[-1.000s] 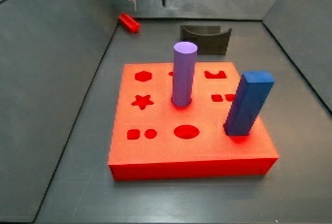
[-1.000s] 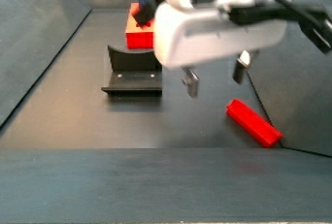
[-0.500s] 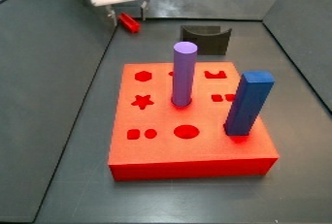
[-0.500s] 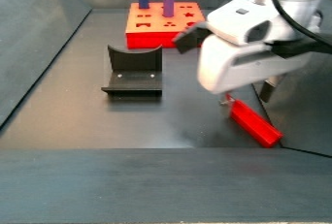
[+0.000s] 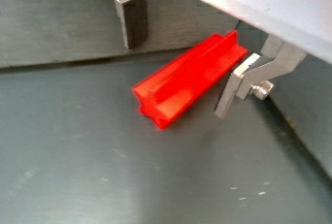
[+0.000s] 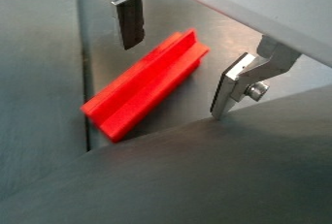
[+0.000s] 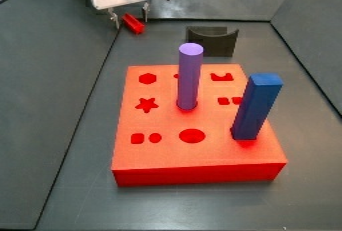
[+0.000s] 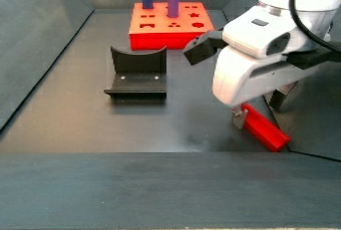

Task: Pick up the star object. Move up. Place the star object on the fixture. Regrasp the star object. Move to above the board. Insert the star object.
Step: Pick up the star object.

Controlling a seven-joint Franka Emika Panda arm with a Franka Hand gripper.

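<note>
Star object (image 5: 189,80) lies between spread end effector (image 5: 182,46) fingers.

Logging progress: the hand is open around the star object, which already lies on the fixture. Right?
Not quite. The hand is open around the star object, but it lies on the floor, as both wrist views show; the fixture stands apart in a side view.

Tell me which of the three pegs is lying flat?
The small red peg, on the floor between the open tool's fingers; the purple and blue pegs stand upright.
</note>
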